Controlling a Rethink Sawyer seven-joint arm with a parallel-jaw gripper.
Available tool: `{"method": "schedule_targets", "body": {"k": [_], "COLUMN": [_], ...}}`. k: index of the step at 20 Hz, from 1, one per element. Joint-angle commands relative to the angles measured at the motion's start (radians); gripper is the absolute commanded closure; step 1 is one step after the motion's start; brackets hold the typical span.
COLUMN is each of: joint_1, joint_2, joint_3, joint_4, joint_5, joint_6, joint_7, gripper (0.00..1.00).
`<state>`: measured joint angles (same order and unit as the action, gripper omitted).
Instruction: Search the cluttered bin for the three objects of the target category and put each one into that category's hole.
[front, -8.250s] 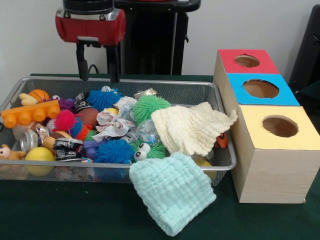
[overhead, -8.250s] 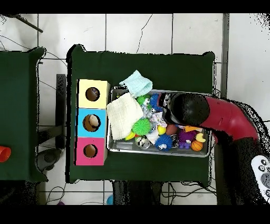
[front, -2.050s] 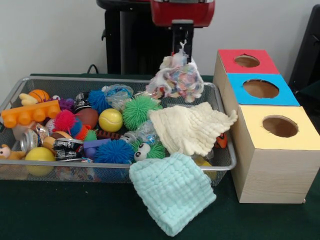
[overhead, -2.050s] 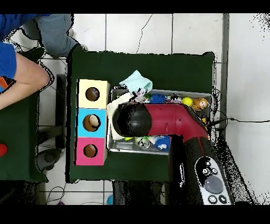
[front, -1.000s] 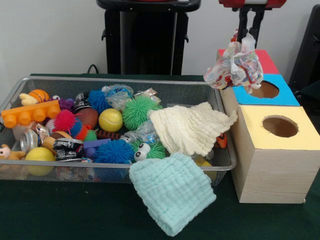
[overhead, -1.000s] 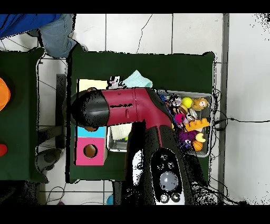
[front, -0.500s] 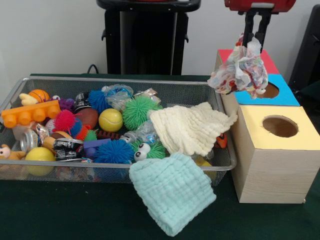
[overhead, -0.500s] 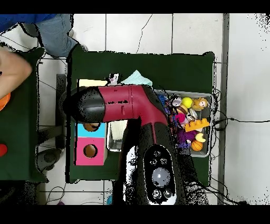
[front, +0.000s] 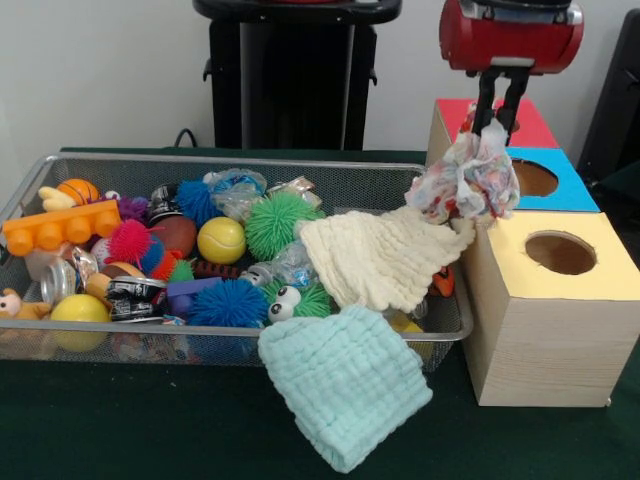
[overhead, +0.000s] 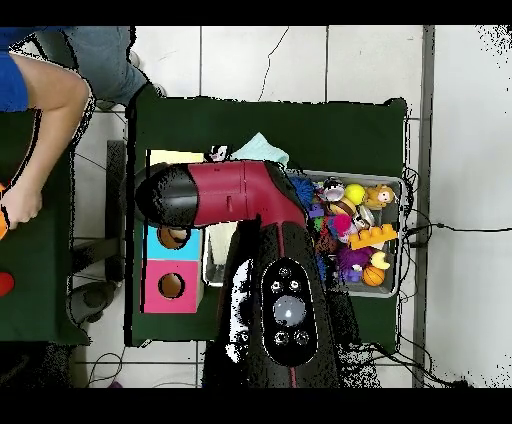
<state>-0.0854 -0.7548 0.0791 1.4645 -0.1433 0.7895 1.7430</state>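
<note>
the gripper (front: 497, 112) hangs from the red arm head with its two dark fingers pinched together on the top of a crumpled multicoloured wad (front: 465, 183). the wad dangles free, at the corner where the mesh bin (front: 60, 165) meets the row of boxes, in front of the blue box (front: 560, 195) and just short of its hole (front: 535, 178); its lower edge hangs just above the cream cloth (front: 378, 256) draped at the bin's right end.

the front view shows the red box (front: 530, 125) behind the blue one and the yellow box (front: 545, 300) nearest, plus a mint cloth (front: 345, 378) hanging over the bin's front rim. the overhead view hides the gripper and wad under the arm (overhead: 225, 195), which covers the yellow box and most of the bin. it alone shows a person's arm (overhead: 40, 130) at the left edge.
</note>
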Motion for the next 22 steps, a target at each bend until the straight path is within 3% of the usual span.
{"method": "schedule_targets", "body": {"k": [1, 22], "joint_1": [0.022, 0.183], "joint_2": [0.111, 0.123], "joint_3": [-0.046, -0.175], "joint_4": [-0.003, -0.186], "joint_5": [0.016, 0.145], "joint_6": [-0.104, 0.146], "joint_7": [0.288, 0.339], "gripper": [1.00, 1.00]}}
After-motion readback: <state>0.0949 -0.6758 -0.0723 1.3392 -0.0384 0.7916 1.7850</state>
